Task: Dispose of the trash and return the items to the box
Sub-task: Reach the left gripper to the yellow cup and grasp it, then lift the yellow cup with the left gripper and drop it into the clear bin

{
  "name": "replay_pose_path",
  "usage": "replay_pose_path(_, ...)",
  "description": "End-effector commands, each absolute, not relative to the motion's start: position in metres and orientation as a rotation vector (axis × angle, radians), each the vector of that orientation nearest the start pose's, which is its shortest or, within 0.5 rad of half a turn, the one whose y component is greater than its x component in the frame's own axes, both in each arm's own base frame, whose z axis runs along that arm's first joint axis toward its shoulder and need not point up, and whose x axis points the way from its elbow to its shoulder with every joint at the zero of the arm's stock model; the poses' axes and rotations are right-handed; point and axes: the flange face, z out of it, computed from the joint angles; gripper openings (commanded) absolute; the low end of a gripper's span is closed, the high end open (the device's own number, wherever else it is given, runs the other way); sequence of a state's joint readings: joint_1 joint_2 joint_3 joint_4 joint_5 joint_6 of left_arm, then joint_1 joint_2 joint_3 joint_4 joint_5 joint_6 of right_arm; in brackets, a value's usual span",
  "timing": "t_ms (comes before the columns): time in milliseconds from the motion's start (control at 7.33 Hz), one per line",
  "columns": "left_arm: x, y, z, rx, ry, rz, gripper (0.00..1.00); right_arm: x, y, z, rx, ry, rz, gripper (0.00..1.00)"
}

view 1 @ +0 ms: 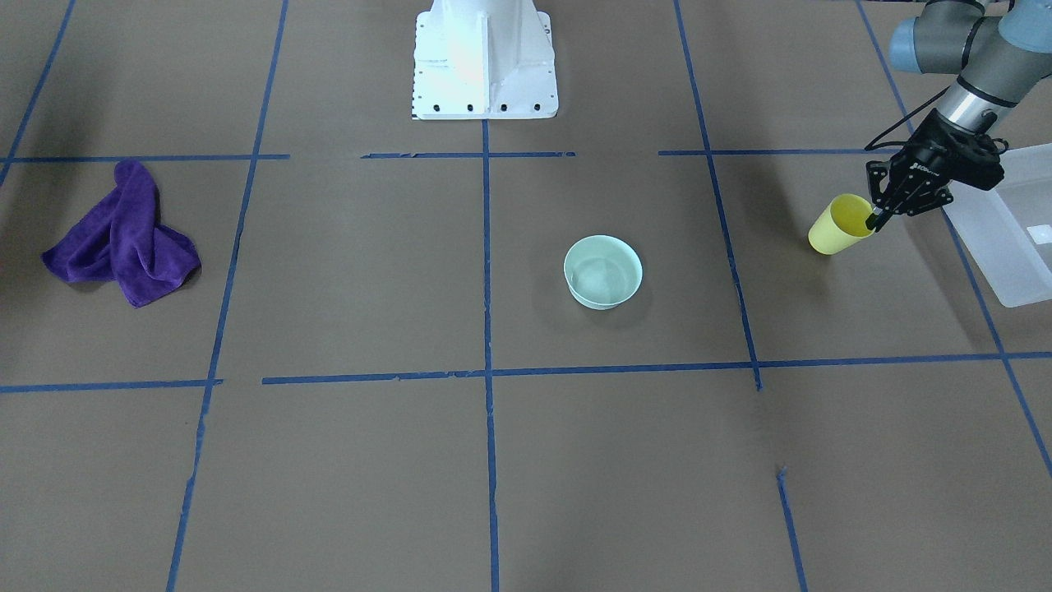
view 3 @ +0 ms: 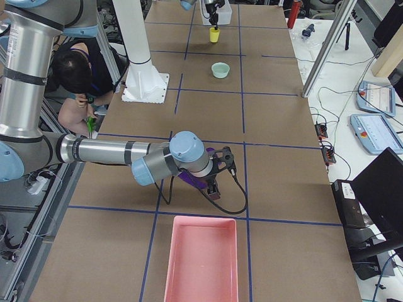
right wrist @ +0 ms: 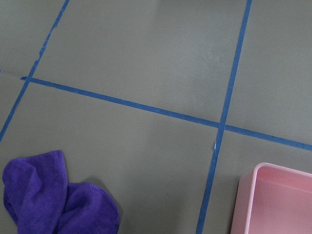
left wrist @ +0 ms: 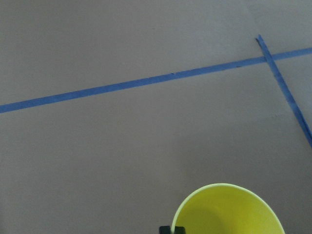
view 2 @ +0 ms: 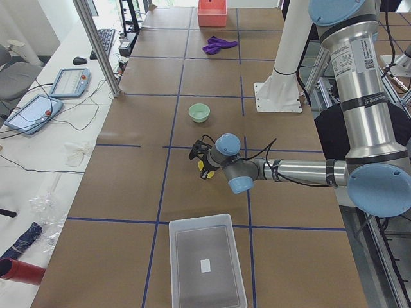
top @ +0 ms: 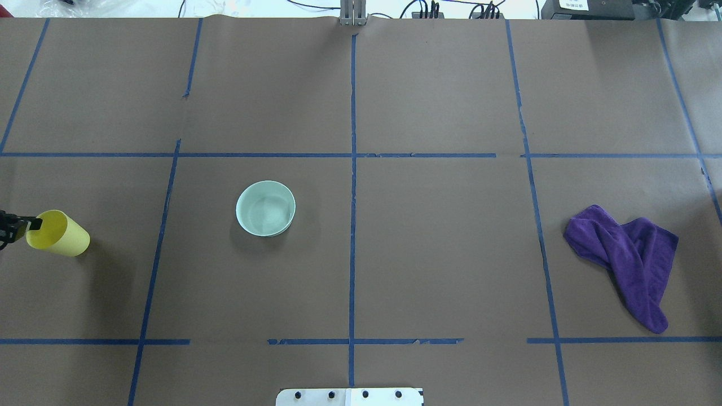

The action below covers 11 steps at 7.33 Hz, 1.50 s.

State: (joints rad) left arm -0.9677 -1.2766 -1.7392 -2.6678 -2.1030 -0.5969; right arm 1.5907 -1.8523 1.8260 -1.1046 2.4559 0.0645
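Observation:
The small yellow cup [view 1: 838, 224] hangs tilted, with my left gripper [view 1: 876, 215] shut on its rim, one finger inside the mouth. The cup also shows in the overhead view [top: 59, 233] at the left edge and in the left wrist view [left wrist: 229, 209]. It is just beside the translucent white box [view 1: 1003, 238], which looks empty in the exterior left view [view 2: 205, 263]. The mint-green bowl [view 1: 602, 271] stands upright and alone near the table's middle [top: 265, 208]. My right gripper [view 3: 217, 171] hovers near a purple cloth; it is open.
A crumpled purple cloth [top: 620, 254] lies on the robot's right side of the table [right wrist: 48, 195]. A pink bin [view 3: 201, 258] stands at that end, and its corner shows in the right wrist view [right wrist: 278, 200]. The white robot base [view 1: 485, 66] is at the table's edge.

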Motion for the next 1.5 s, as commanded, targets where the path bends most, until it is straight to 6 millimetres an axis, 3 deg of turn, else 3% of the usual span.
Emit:
replay_pose_path(0,0.057,-0.380,0.589,0.570,0.943,0.394,0.00,0.064,-0.385,0.601,0.376,-0.879,-0.109,1.00)
replay_pose_path(409,-0.032,-0.399,0.616,0.579,0.768,0.473,0.00,0.064,-0.384,0.609,0.363,-0.883,-0.103,1.00)
replay_pose_path(545,-0.074,-0.399,0.633,0.594,0.692,0.527,0.00,0.064,-0.383,0.612,0.357,-0.883,-0.101,1.00)
replay_pose_path(682,-0.100,-0.406,0.648,0.593,0.660,0.553,0.00,0.064,-0.383,0.618,0.349,-0.885,-0.099,1.00)
replay_pose_path(955,-0.104,-0.391,0.692,0.569,0.662,0.565,0.00,0.064,-0.383,0.618,0.348,-0.885,-0.097,1.00)
replay_pose_path(1227,-0.100,-0.379,0.733,0.640,0.655,0.396,0.00,0.064,-0.383,0.618,0.347,-0.884,-0.096,1.00)
replay_pose_path(1364,-0.081,-0.376,0.741,0.638,0.683,0.399,0.00,0.064,-0.383,0.617,0.349,-0.884,-0.096,1.00)
